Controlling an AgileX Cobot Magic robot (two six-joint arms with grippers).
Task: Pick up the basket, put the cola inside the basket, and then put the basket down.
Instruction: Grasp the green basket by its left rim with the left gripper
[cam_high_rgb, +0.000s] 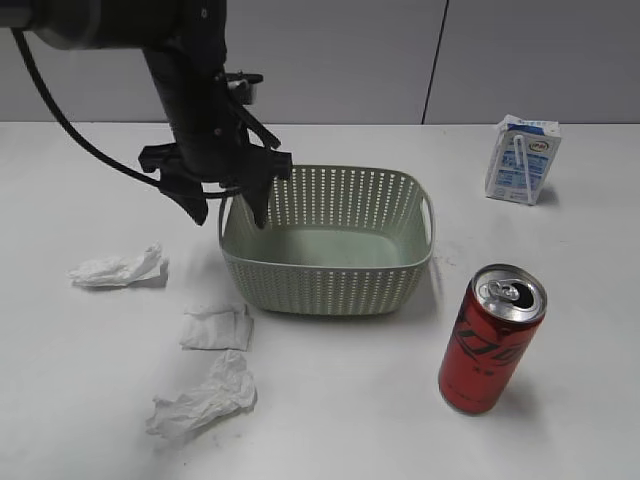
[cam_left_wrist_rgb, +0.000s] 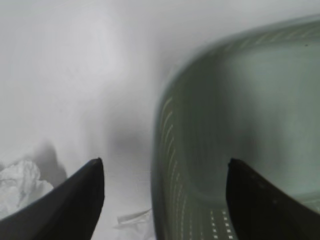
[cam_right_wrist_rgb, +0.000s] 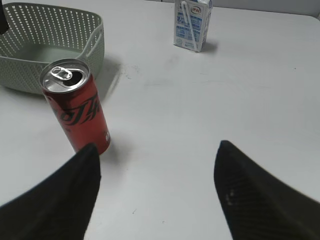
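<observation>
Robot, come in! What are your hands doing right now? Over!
Left gripper open, straddling basket left rim. Right gripper open, empty. Cola upright on table, outside basket. Nothing in the way.

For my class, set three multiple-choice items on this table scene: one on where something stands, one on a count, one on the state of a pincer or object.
1. Where does the cola stand?
A. Inside the basket
B. On the table, outside the basket's right front corner
C. Lying beside the carton

2. How many crumpled tissues lie left of the basket?
A. One
B. Three
C. Five

3. What is the left pincer doing?
A. Open, straddling the basket's left wall
B. Shut on the cola
C. Holding the carton

Answers: 1 B, the can stands upright on bare table; 2 B, three white wads show; 3 A, one finger is outside the wall, one inside.
</observation>
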